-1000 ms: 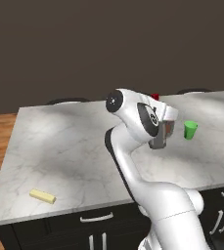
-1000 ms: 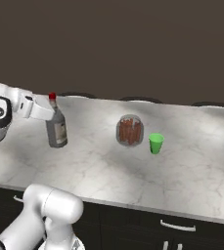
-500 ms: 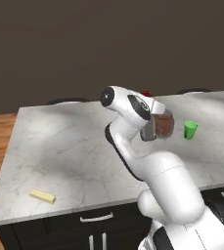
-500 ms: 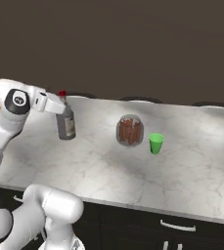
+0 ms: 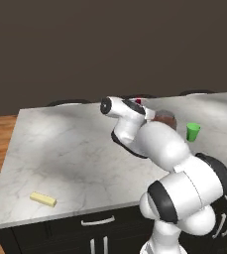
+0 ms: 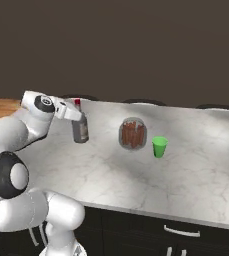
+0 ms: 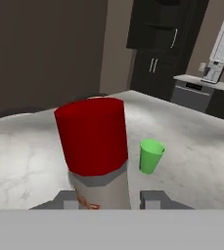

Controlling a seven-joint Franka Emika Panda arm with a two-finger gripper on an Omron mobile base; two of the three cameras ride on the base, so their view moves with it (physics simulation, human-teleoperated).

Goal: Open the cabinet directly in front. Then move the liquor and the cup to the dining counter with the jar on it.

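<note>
My gripper (image 6: 79, 120) is shut on the liquor (image 6: 79, 128), a small greyish bottle with a red cap (image 7: 91, 134), held upright at the dining counter's (image 6: 186, 190) far left part. In the hand view the bottle sits between my two fingers (image 7: 155, 197). Whether its base touches the marble I cannot tell. The brownish jar (image 6: 132, 134) stands just right of it, and the green cup (image 6: 159, 146) stands right of the jar. In the left base view my arm hides most of the bottle. The jar (image 5: 167, 119) and cup (image 5: 193, 132) stand to the right of it. A tall near-black cabinet (image 7: 155, 29) rises far behind.
A small yellow block (image 5: 43, 199) lies near the counter's front left edge. Bare marble (image 5: 60, 149) stretches left of the arm. Dark base cabinets with pale handles (image 6: 181, 231) run under the top. A grey appliance (image 7: 196, 93) stands far off in the hand view.
The arm has carried the liquor to the right over the counter, closer to the jar. The jar and the cup have stayed where they were.
</note>
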